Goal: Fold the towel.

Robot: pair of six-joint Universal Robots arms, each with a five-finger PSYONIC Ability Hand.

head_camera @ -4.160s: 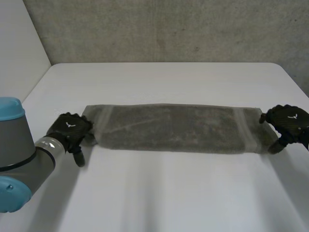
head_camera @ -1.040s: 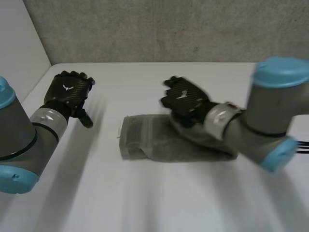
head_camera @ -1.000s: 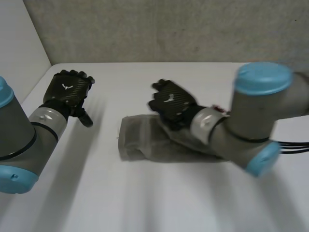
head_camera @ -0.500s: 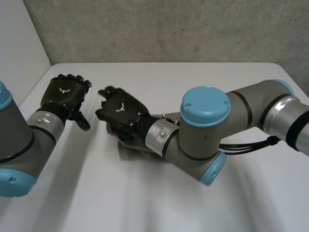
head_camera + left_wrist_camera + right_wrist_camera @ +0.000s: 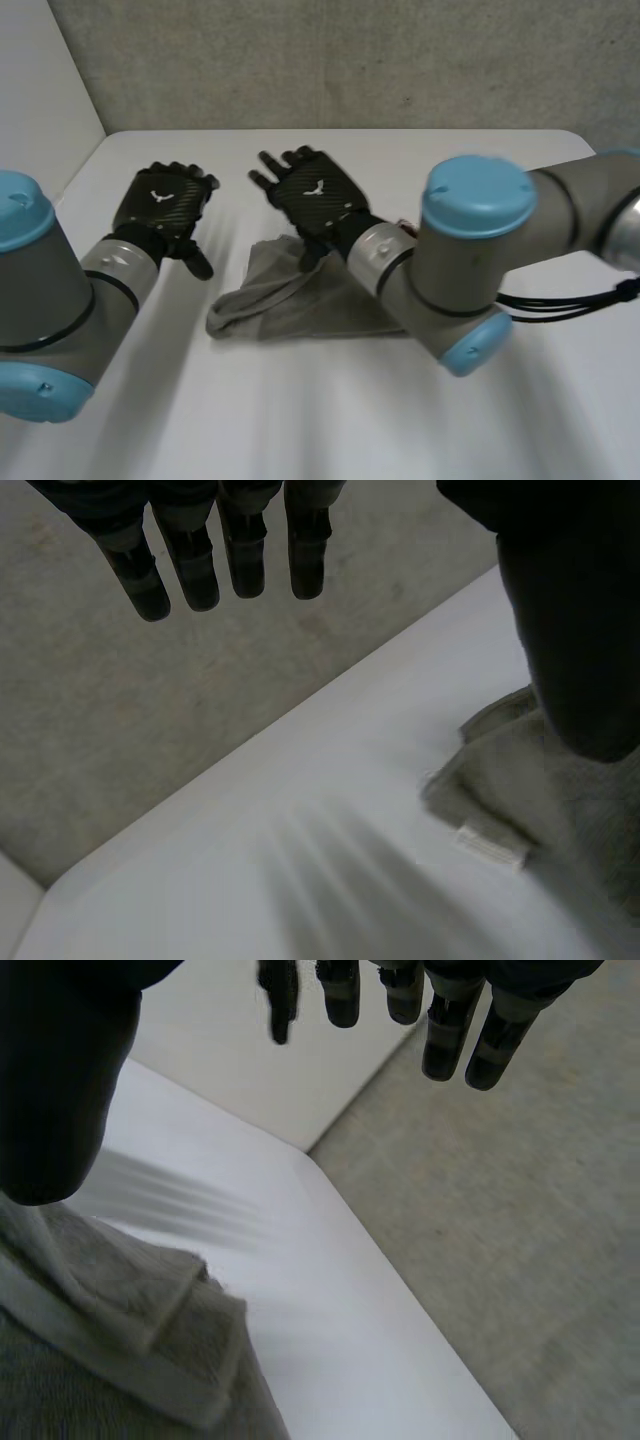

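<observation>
**Two hands open, one towel under the right thumb**

Your right hand [image 5: 308,196] has its fingers [image 5: 445,1030] straight and spread, with the thumb held away from them, and it grips nothing. Your left hand [image 5: 160,205] is the same: its fingers [image 5: 245,550] are straight, side by side and clear of the thumb, and it is empty.

There are two hands, two arms and one towel [image 5: 290,300]. The towel is a grey, rumpled, doubled-up heap on the white table [image 5: 300,420].

In the head view the towel sits just beneath the right hand's thumb and wrist, and its far end runs under the right arm [image 5: 470,260]. The right wrist view shows a banded edge of the towel below the thumb, but you cannot tell whether the thumb touches it.

The left hand is beside the towel's near end and apart from it. The left wrist view shows a small white label [image 5: 490,845] at that corner.
</observation>
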